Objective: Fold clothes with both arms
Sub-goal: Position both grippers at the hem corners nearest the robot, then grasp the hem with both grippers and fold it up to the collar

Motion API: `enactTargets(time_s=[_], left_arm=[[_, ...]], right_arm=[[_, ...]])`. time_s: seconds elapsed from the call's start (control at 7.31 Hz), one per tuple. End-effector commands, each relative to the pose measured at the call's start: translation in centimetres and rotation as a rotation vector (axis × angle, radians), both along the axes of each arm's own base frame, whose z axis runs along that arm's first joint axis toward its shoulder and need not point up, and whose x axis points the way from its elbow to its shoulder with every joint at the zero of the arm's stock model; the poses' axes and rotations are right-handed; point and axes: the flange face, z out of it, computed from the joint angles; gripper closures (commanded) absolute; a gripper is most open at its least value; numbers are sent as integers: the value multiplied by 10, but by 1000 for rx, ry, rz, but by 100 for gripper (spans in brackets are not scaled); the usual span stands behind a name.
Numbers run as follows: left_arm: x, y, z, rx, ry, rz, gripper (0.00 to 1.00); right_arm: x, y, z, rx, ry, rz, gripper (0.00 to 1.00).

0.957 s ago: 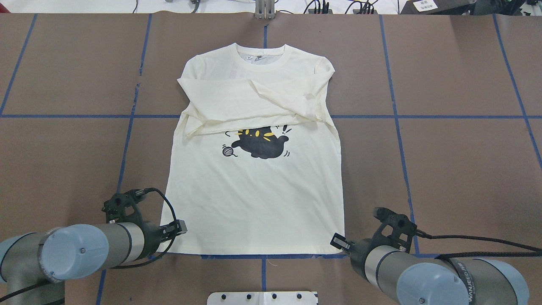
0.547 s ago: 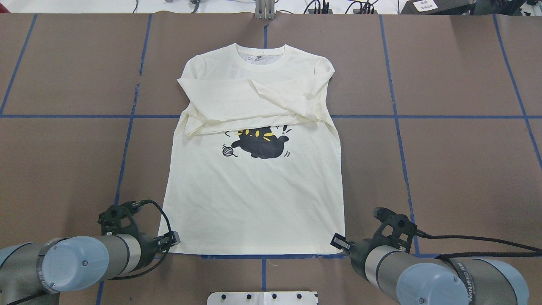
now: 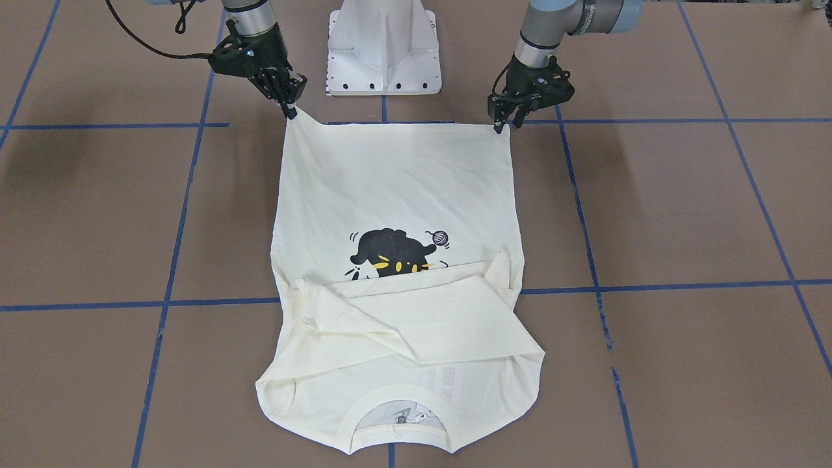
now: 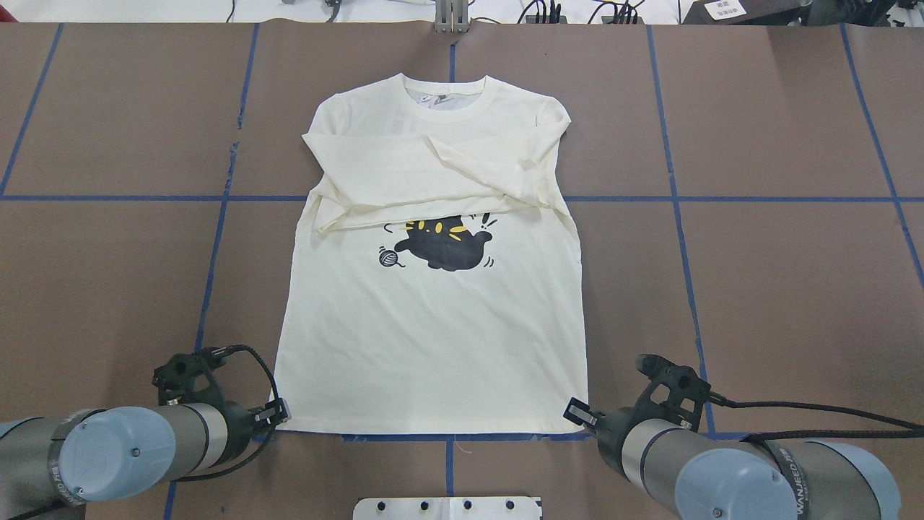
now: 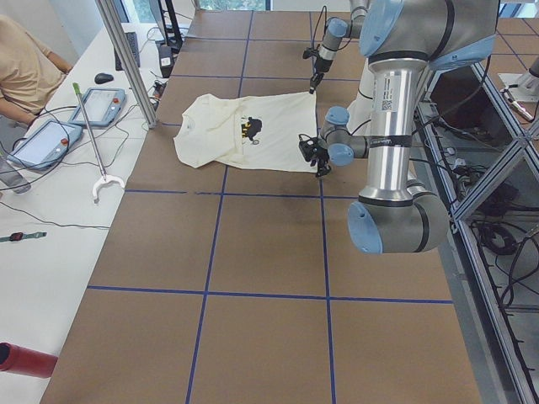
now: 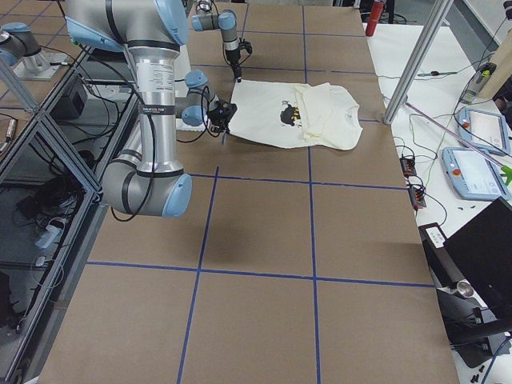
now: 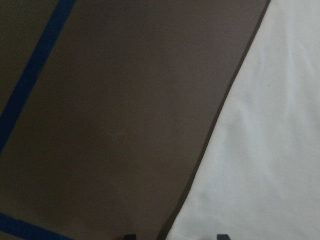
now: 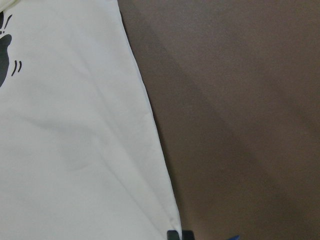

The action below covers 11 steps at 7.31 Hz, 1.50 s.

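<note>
Here's the shirt [image 4: 433,347], spread flat and print-side up in the middle of the brown table [image 4: 779,274]. Its collar [image 4: 444,97] sits toward the top of the overhead view and its hem runs along the blue tape line [image 4: 361,438] near the bottom. Both sleeves [image 4: 426,173] are folded across the chest, one over the other, just above the black cat print [image 4: 444,245].

In the lower left of the overhead view, the left arm [image 4: 130,451] lies low and almost level. Its forearm reaches in from the frame edge and its wrist points at the hem's left corner. The left gripper [image 4: 278,414] sits right at that corner. In the left wrist view its fingertips [image 7: 130,236] stand apart along the bottom edge, with the cloth's edge running up between them and nothing pinched.

The right arm [image 4: 722,469] mirrors it from the lower right, angled in toward the opposite corner. In the front-facing view, upper left beside the white pedestal base [image 3: 383,45], the right gripper [image 3: 290,110] tilts down with its fingers pressed together on the corner. The cloth rises there in a small peak above the rest of the hem.
</note>
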Motion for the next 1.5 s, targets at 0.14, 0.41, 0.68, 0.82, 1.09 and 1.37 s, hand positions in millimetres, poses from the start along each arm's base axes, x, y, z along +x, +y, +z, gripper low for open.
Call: enactTargets(time_s=[0.14, 0.41, 0.68, 0.82, 1.09, 1.37], left_arm=[[2, 4, -4, -23, 10, -8, 100], [-10, 7, -29, -27, 61, 8, 100], [-50, 15, -57, -28, 122, 22, 100], [-70, 21, -69, -33, 121, 32, 100], [-110, 33, -128, -50, 180, 91, 100], [-92, -24, -155, 56, 219, 41, 100]], right_arm=[[1, -1, 2, 0, 4, 2, 100], [-1, 0, 5, 0, 10, 1, 100], [12, 20, 6, -24, 1, -21, 100], [42, 54, -10, -69, -47, -65, 100], [88, 44, -42, -85, -122, -36, 100], [115, -34, -66, -124, -194, 68, 100]])
